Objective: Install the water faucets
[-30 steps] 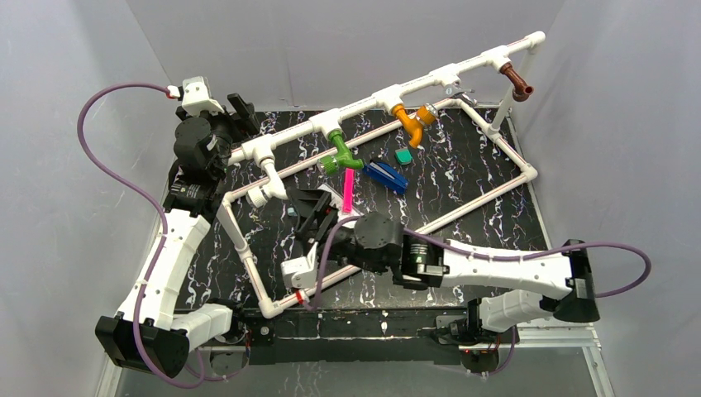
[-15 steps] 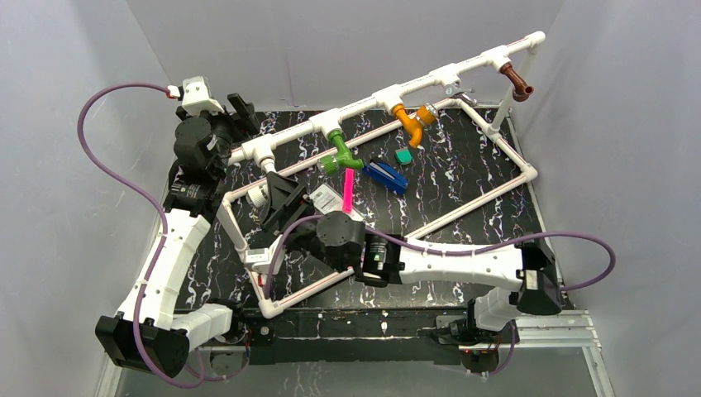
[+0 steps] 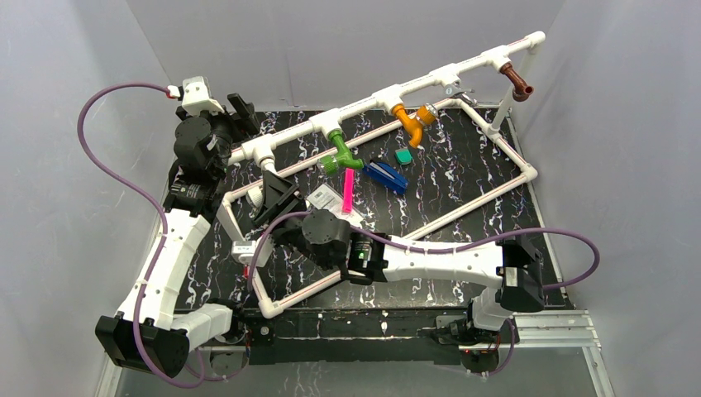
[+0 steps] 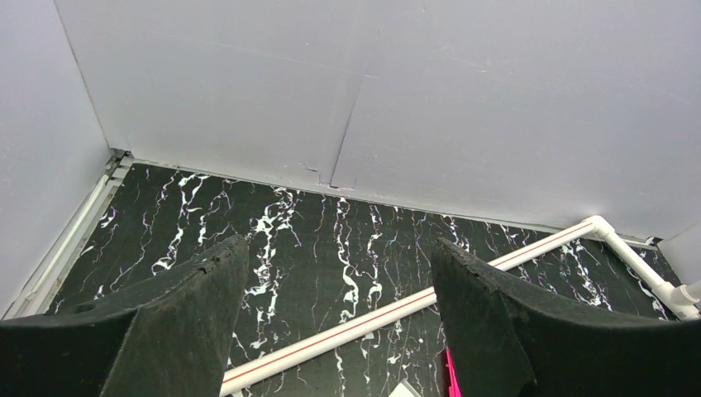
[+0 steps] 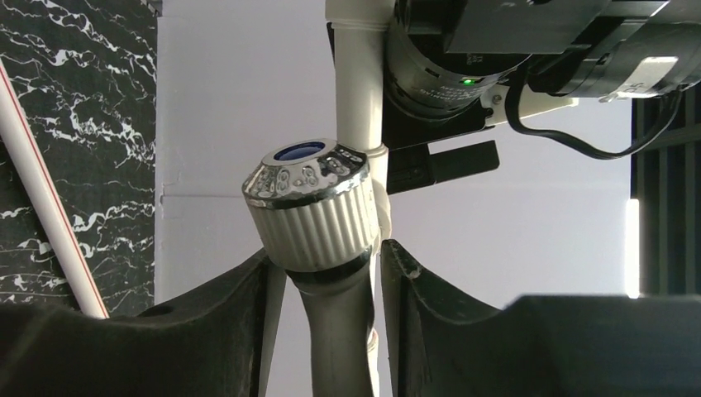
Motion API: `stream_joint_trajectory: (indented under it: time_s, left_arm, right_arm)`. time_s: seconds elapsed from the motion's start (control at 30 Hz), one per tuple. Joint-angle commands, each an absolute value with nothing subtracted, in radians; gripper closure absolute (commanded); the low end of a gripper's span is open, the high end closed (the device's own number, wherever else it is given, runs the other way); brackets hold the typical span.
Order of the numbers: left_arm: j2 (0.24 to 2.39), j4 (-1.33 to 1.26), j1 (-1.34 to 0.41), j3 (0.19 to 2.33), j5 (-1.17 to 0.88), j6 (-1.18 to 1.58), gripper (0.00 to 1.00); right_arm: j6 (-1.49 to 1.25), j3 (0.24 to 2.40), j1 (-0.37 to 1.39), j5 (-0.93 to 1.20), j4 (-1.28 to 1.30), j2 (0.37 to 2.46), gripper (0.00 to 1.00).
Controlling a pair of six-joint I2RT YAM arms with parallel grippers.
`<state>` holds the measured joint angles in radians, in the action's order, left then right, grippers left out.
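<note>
The white faucet (image 5: 314, 223) hangs under the leftmost tee (image 3: 263, 151) of the raised pipe (image 3: 446, 74), at the left end of the frame. Its ribbed knob has a shiny cap with a blue centre. The right gripper (image 5: 331, 252) reaches in from the side, with one finger on each side of the faucet's body just under the knob. The fingers sit very close to it, but I cannot tell if they already press it.

Further along the same pipe, each under its own tee, hang the green faucet (image 3: 339, 153), the orange faucet (image 3: 411, 122) and, at the far right end, the brown faucet (image 3: 517, 83).

On the black marbled counter (image 3: 463, 182) inside the frame lie a pink strip (image 3: 348, 188), a blue piece (image 3: 385, 175) just to its right, and a small green block (image 3: 403, 155) near the orange faucet.

The left gripper (image 4: 339, 248) is held above the back left of the counter, behind the pipe's left end. Its fingers are spread wide with nothing between them.
</note>
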<state>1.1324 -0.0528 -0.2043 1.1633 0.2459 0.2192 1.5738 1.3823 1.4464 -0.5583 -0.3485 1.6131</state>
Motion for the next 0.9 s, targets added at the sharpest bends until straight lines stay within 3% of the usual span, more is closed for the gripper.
stream_joint_trajectory:
  time_s: [0.0,0.17,0.33,0.37,0.6,0.87]
  left_arm:
    - [1.258,0.295,-0.189,1.023,0.256,0.213,0.22]
    - [1.258,0.295,-0.188,1.024,0.255,0.213,0.22]
    - [1.259,0.294,-0.188,1.024,0.255,0.213,0.22]
    - [1.259,0.294,-0.189,1.024,0.255,0.213,0.22]
    - [1.258,0.295,-0.189,1.024,0.258,0.213,0.22]
    - [1.253,0.296,-0.189,1.026,0.258,0.213,0.22]
  right_arm:
    - [1.543,1.434,1.437,-0.589,-0.423,1.615,0.50]
    - [1.496,1.429,1.431,-0.603,-0.429,1.614,0.64]
    - [1.402,1.414,1.428,-0.589,-0.436,1.606,0.96]
    - [1.371,1.411,1.427,-0.585,-0.437,1.604,0.99]
    - [1.115,1.366,1.423,-0.571,-0.559,1.595,0.99]
    - [0.726,1.238,1.421,-0.673,-0.973,1.596,0.99]
